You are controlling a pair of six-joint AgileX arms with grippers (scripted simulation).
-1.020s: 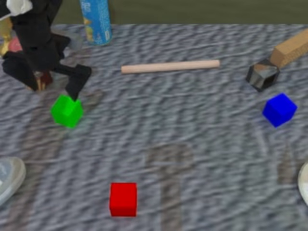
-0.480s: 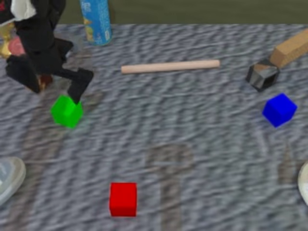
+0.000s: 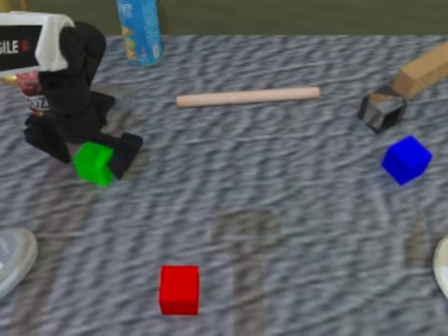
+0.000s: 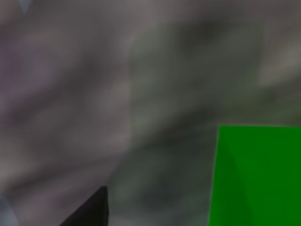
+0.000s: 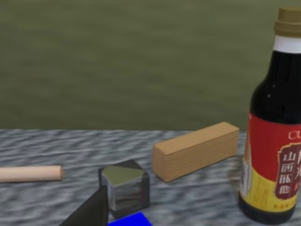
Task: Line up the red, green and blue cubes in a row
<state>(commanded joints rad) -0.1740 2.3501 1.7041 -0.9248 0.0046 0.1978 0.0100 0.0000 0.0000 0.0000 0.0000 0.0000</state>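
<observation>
Top view: left claw point(image 3: 89, 155) straddles green cube point(image 3: 95, 163) at surface's left, fingers wide either side; red cube point(image 3: 178, 289) near front centre, blue cube point(image 3: 406, 159) far right. Left wrist view: green cube fills one corner, ungripped. Right wrist view: right arm parked; finger spread cannot be told. Step: grasping green. Next move calls for closing.

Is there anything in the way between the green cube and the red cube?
No, nothing visible. The left tool is down around the small bright green cube at the table's left side. Bare grey cloth lies between it and the small bright red cube at the near edge. The long pale wooden rod lies farther back, out of that path.
</observation>
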